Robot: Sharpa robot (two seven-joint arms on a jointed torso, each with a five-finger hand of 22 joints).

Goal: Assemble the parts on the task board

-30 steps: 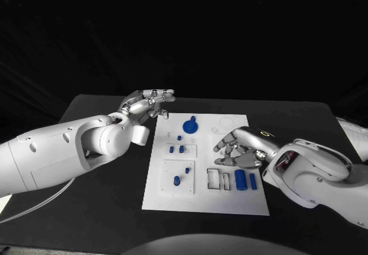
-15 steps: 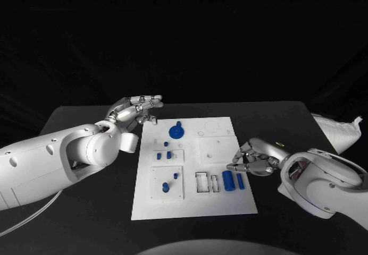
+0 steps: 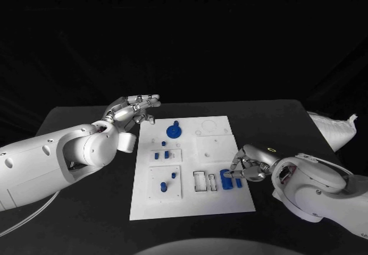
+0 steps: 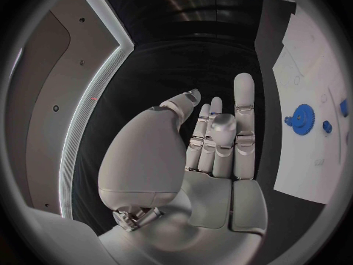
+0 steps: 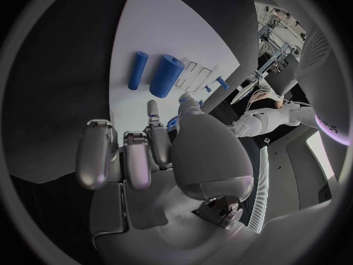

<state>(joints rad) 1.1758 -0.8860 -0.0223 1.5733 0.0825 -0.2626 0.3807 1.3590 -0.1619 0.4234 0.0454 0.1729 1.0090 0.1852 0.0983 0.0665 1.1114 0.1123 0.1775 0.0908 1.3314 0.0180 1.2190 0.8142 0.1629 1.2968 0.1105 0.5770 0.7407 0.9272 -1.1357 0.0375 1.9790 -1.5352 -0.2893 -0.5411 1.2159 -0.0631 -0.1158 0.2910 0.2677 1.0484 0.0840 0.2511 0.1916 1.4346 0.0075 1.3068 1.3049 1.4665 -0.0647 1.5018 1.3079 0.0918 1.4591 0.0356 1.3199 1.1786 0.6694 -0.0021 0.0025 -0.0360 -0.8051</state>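
The white task board [image 3: 201,202] lies in the middle of the black table. A blue gear [image 3: 174,130] stands at its far left; small blue parts [image 3: 162,155] sit in the left-hand panels. Two blue cylinders, a thick one [image 3: 226,179] and a thin one [image 3: 239,183], lie at the near right. My right hand [image 3: 247,164] hovers right by them with its fingers curled in and nothing in them; the thick cylinder [image 5: 165,75] lies just past one fingertip [image 5: 150,107]. My left hand [image 3: 134,110] is raised beside the board's far left corner, fingers straight, holding nothing.
Two narrow empty slots [image 3: 206,181] lie just left of the cylinders. More small blue parts [image 3: 164,186] stand in the near-left panel. The board [image 4: 309,59] and gear [image 4: 302,119] lie to the right of my left hand [image 4: 217,141]. Black table surrounds the board.
The head camera has shifted. My right hand has moved from the board's middle to the cylinders at its near right and curled in. The left hand keeps its raised pose.
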